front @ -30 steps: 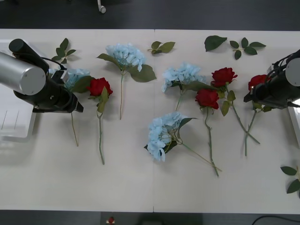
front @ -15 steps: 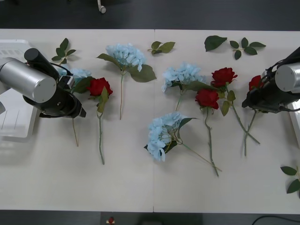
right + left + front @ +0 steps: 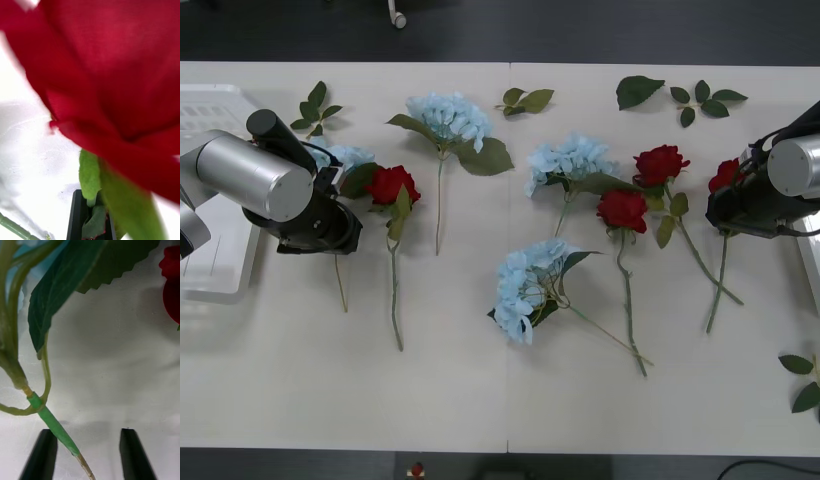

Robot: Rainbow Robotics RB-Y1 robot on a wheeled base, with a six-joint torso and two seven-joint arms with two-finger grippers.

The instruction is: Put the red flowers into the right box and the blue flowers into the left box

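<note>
Several blue flowers and red flowers lie spread over the table. My left gripper (image 3: pixel 345 238) is low over the thin stem of the leftmost blue flower (image 3: pixel 342 157). In the left wrist view its black fingers (image 3: pixel 44 450) stand open with that stem (image 3: pixel 52 422) between them, close to one finger. My right gripper (image 3: pixel 716 210) is on the rightmost red flower (image 3: pixel 727 172), just below the bloom. In the right wrist view its fingers (image 3: pixel 77 217) are shut on the green stem under the big red bloom (image 3: pixel 112 67). The left box (image 3: pixel 210 270) and the right box (image 3: pixel 810 262) sit at the table's ends.
Other blue flowers (image 3: pixel 448 115) (image 3: pixel 572 158) (image 3: pixel 525 285) and red flowers (image 3: pixel 390 184) (image 3: pixel 657 162) (image 3: pixel 621 208) lie across the middle. Loose leaf sprigs (image 3: pixel 313 105) (image 3: pixel 525 98) (image 3: pixel 638 90) (image 3: pixel 705 100) lie along the far edge, one more (image 3: pixel 805 385) at the near right.
My left arm has swung right and settled over the blue flower's stem. The right gripper has closed in on the rightmost red flower, whose stem has shifted slightly to the right.
</note>
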